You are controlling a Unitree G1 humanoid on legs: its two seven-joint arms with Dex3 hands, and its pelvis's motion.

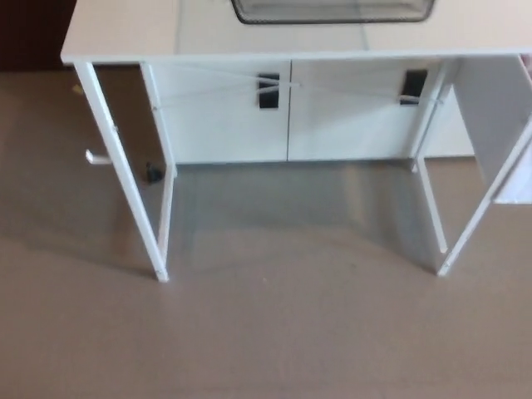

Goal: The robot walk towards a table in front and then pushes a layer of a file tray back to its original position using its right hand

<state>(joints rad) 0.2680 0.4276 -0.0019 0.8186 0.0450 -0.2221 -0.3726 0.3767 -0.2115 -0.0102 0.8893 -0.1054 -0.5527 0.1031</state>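
Observation:
A white table (125, 33) stands ahead in the head view, its top filling the upper edge of the picture. On it, at the top centre, shows the near edge of a dark mesh file tray (332, 12); the rest of the tray is cut off by the frame. Neither of my hands shows in this view.
The table's white legs reach the floor at the left (160, 270) and at the right (443, 266). Behind them stands a white cabinet (287, 116) with two black handles. Brown floor (266, 349) lies between me and the table.

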